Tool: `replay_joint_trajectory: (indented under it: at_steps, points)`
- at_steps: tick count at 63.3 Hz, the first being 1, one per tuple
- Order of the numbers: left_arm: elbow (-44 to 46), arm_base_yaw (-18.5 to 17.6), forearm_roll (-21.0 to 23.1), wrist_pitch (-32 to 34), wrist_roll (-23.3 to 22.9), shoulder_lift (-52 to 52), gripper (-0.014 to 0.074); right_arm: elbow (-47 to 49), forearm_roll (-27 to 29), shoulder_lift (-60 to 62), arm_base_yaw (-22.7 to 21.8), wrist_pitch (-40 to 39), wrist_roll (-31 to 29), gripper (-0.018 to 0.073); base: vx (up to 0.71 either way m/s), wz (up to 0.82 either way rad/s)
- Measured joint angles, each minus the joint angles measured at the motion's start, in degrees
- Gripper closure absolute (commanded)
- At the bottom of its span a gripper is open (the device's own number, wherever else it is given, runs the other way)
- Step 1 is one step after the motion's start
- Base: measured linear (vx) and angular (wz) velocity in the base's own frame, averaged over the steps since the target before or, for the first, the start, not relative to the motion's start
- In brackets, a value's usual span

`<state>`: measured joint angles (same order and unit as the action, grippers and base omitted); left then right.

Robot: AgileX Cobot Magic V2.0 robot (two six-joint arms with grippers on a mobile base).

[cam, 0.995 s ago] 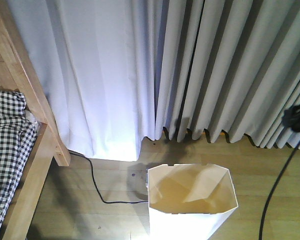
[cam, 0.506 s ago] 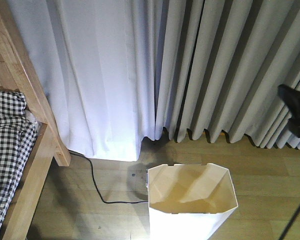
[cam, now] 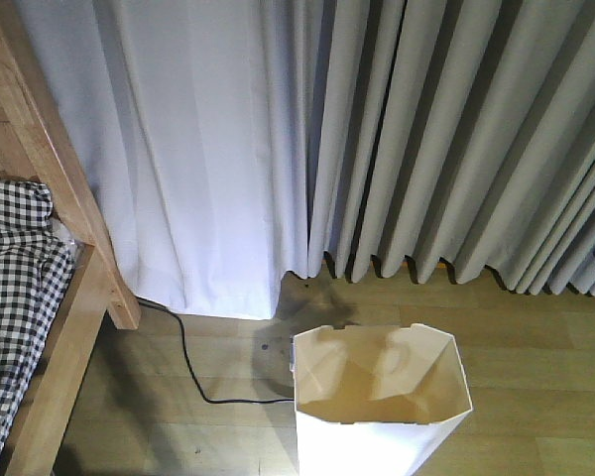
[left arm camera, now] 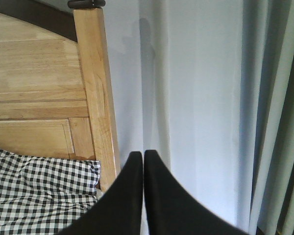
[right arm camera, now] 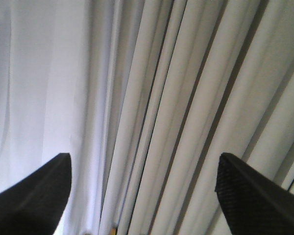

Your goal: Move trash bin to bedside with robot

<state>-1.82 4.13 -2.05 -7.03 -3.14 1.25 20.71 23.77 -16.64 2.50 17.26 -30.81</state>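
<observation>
The trash bin (cam: 382, 407) stood on the floor before the curtains (cam: 377, 139), well apart from the bed (cam: 40, 297), so I judged the move had hardly begun. My left gripper (left arm camera: 143, 161) was clenched on nothing near the bedpost (left arm camera: 95, 93); my right gripper (right arm camera: 143, 181) was spread wide, empty, facing the curtains. Next it needed to come down and grasp the bin's rim.

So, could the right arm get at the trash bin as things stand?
Probably yes: the right gripper is open and faces only curtain, and the trash bin stands on the floor with its rim unobstructed.
</observation>
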Motion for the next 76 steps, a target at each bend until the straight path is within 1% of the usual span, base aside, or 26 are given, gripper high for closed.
replay_joint_trajectory:
  at_steps: [7, 11, 13, 17, 25, 28, 68, 73, 76]
  points:
    - [0.0, 0.0, 0.0, 0.0, 0.0, 0.0, 0.0603, -4.7, -0.4, 6.4, 0.2, -3.3, 0.7, 0.0000, 0.00, 0.00]
    - [0.0, 0.0, 0.0, 0.0, 0.0, 0.0, 0.0603, -7.0, -0.4, 8.2, 0.2, -5.1, 0.7, 0.0039, 0.00, 0.00]
    - [0.0, 0.0, 0.0, 0.0, 0.0, 0.0, 0.0603, -7.9, -0.4, 8.7, 0.2, -5.5, 0.7, 0.0074, 0.00, 0.00]
    - [0.0, 0.0, 0.0, 0.0, 0.0, 0.0, 0.0603, -8.8, -0.4, 8.8, 0.2, -5.6, 0.7, 0.0179, 0.00, 0.00]
    - [0.0, 0.0, 0.0, 0.0, 0.0, 0.0, 0.0603, -9.0, -0.4, 8.8, 0.2, -5.8, 0.7, 0.0476, 0.00, 0.00]
    - [0.0, 0.0, 0.0, 0.0, 0.0, 0.0, 0.0603, -9.0, -0.4, 8.8, 0.2, -5.8, 0.7, 0.0570, 0.00, 0.00]
    - [0.0, 0.0, 0.0, 0.0, 0.0, 0.0, 0.0603, -9.0, -0.7, 8.8, 0.2, -5.4, 0.4, 0.0568, 0.00, 0.00]
    - [0.0, 0.0, 0.0, 0.0, 0.0, 0.0, 0.0603, -9.0, -2.6, 8.8, 0.0, -5.2, 1.6, 0.0568, 0.00, 0.00]
    - [0.0, 0.0, 0.0, 0.0, 0.0, 0.0, 0.0603, -9.0, -5.5, 8.9, -0.5, -5.0, 4.9, 0.0568, 0.00, 0.00]
